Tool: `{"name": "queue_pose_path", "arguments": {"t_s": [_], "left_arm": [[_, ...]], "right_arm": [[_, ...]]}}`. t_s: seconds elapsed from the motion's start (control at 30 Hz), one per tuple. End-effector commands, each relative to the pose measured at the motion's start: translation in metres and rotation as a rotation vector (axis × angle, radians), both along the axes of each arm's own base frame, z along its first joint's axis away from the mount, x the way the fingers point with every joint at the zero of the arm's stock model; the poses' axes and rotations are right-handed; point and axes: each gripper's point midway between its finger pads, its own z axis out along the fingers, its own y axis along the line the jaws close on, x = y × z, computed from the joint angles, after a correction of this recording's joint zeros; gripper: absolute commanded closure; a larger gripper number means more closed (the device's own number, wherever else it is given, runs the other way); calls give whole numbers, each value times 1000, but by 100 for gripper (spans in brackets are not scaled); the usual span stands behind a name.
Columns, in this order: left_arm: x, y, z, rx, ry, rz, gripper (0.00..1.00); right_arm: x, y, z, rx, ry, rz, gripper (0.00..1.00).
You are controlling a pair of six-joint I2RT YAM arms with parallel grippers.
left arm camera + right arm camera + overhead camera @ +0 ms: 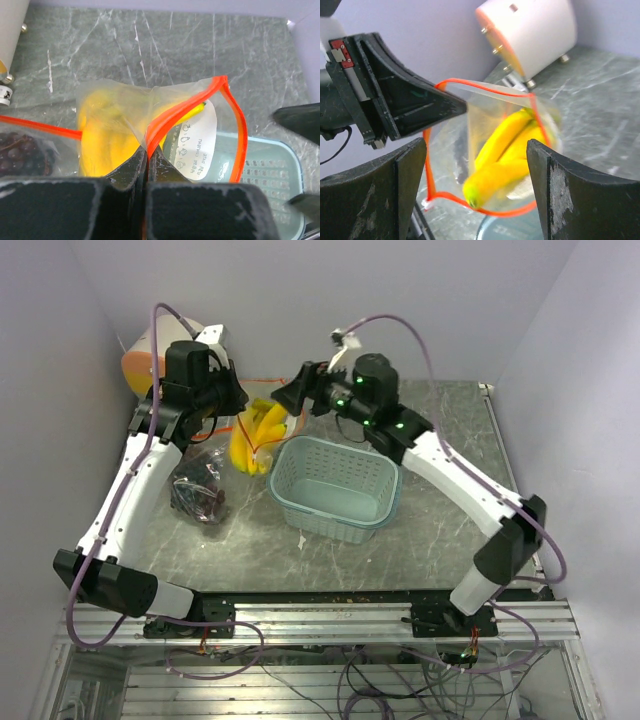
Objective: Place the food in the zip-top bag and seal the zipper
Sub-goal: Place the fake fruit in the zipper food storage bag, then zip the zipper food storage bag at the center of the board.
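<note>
1. Left gripper (148,159): clamped shut on the red zipper rim of the zip-top bag (125,100).
2. Right gripper (475,145): fingers spread wide, nothing held, at the bag mouth.
3. Bananas (102,135): seen inside the bag.
4. Grapes (198,490): on the table (300,560), just left of the bananas, under clear plastic.
5. White label (197,145): print seen reversed, not legible.
</note>
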Motion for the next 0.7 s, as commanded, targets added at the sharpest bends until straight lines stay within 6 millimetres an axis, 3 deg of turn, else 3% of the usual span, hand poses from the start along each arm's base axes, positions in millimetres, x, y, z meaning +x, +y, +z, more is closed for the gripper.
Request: {"name": "queue_pose_path", "arguments": {"t_s": [0.0,0.07,0.17,0.27,0.4,0.5,0.67], "left_arm": [[1,0,60,-107,-158,11,93],[4,-2,47,-119,-128,7,93],[5,-12,37,-153,-92,-41,93],[6,-17,38,-165,-113,-71,93],[7,-24,42,-164,-131,-128,93],[6,-30,46,-189,-140,-162,93],[0,-41,43,-218,-123,-230,93]], "right_arm": [[18,-69,36,-52,-119,-208,20],[25,-79,33,-124,-134,-243,20],[33,-77,10,-250,-80,-208,26],[32,-66,-11,-312,-45,-115,33],[32,-49,-19,-337,-65,-8,40],[34,-39,-20,-348,-117,51,42],[48,-36,-39,-413,-140,51,42]]}}
